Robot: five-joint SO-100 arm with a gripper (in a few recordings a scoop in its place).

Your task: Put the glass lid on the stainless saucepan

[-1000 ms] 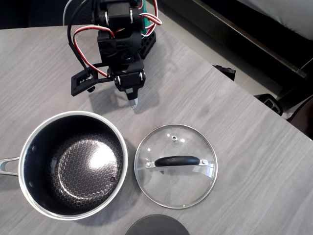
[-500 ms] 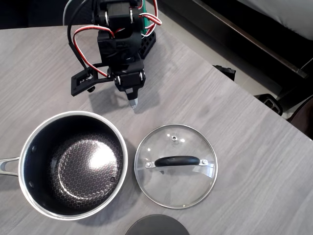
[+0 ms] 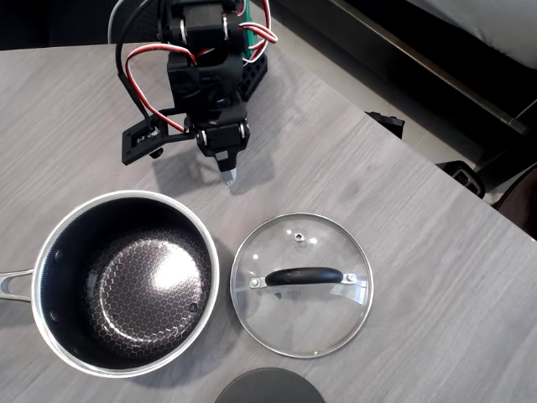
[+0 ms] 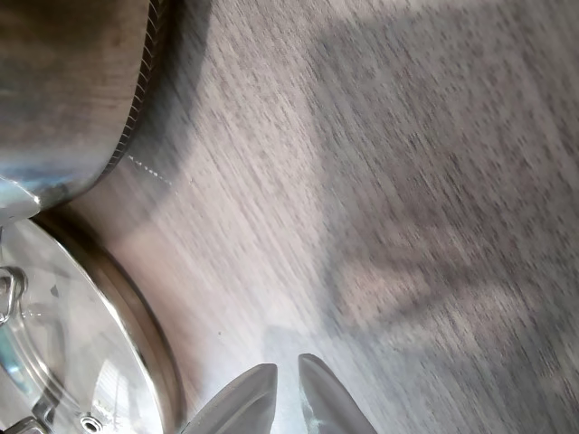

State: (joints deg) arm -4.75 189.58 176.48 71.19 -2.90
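Comparing with the frames a second back, we find nothing moved: our gripper [image 3: 228,175] still hangs over bare table [image 3: 377,193] with its fingertips [image 4: 244,402] nearly together, holding nothing. Further out, the glass lid [image 3: 302,284] lies flat on the table just beside the stainless saucepan [image 3: 126,281], apart from our arm. We judge the reach for the lid's black handle [image 3: 304,276] not yet begun.

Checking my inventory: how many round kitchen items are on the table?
3: the stainless saucepan at left, the glass lid beside it on the right, and a dark disc, partly cut off at the bottom edge.
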